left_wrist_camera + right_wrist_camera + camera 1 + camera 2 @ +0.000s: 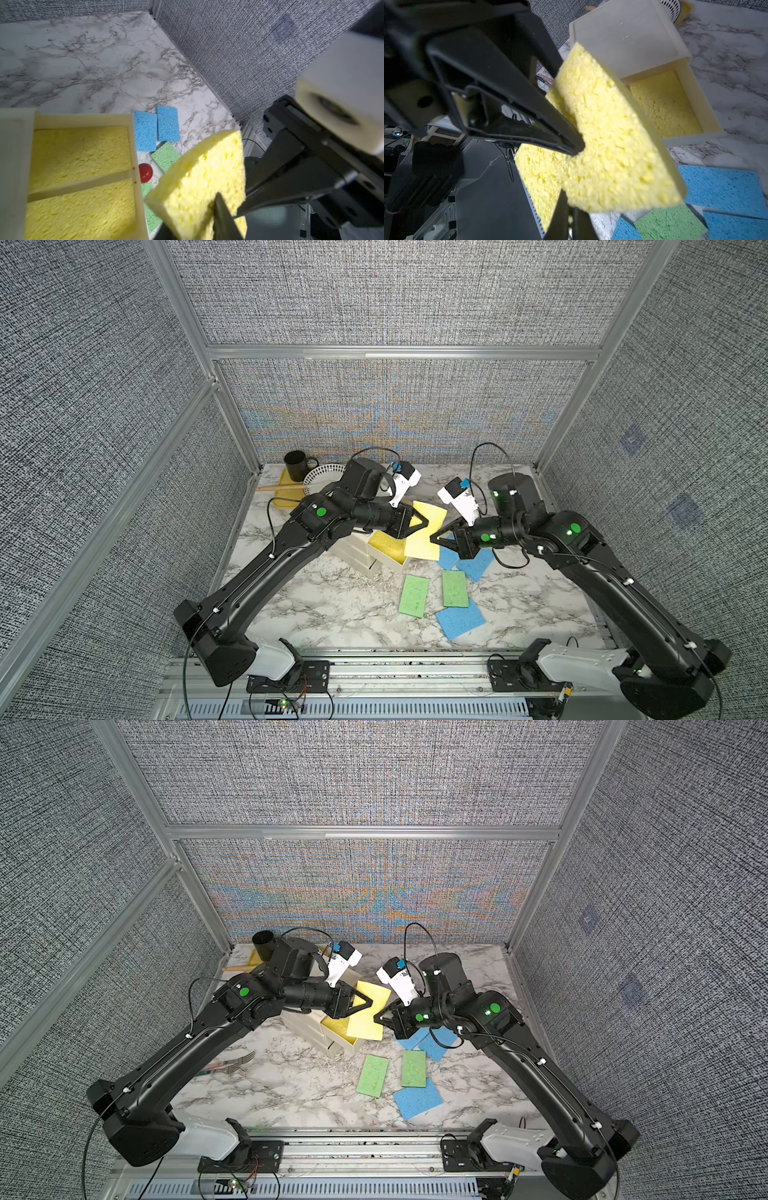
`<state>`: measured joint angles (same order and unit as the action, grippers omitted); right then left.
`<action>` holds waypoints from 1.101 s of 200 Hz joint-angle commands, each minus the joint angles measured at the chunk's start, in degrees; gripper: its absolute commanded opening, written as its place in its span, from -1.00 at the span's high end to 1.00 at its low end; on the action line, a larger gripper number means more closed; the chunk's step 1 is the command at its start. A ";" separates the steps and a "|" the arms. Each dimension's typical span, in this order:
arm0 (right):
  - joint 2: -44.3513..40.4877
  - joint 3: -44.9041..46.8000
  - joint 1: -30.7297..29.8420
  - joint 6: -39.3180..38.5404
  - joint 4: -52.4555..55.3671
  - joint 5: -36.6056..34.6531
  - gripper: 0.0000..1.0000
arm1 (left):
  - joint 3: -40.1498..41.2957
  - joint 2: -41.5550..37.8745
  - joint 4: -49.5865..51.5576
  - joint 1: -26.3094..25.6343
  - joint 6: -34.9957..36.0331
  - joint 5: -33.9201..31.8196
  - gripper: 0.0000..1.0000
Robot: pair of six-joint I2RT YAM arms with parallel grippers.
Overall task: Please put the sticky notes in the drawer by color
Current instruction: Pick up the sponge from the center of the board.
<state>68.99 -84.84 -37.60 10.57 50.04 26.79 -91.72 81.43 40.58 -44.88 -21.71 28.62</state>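
your last yellow sticky note (424,548) hangs over the open drawer (392,563), clamped in the right gripper; the left gripper is still closing around it. two yellows (79,149) lie inside; two greens (414,596), three blues (460,622) wait on the table (332,614).

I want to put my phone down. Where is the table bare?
Bare marble: the front strip between the cabinet and the rail, left of the green notes; also the back right corner. Crowded: the middle, where left gripper and right gripper meet on a yellow note, and the mug corner.
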 commanded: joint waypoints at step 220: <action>-0.10 11.26 -11.12 44.14 -29.93 -10.10 -0.28 | 47.60 -33.22 -48.41 -0.90 -48.92 -34.91 0.97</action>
<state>66.83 -72.73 -47.66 53.63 22.35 18.11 -43.64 47.90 -4.91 -45.63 -69.71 -6.04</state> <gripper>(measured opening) 0.644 0.075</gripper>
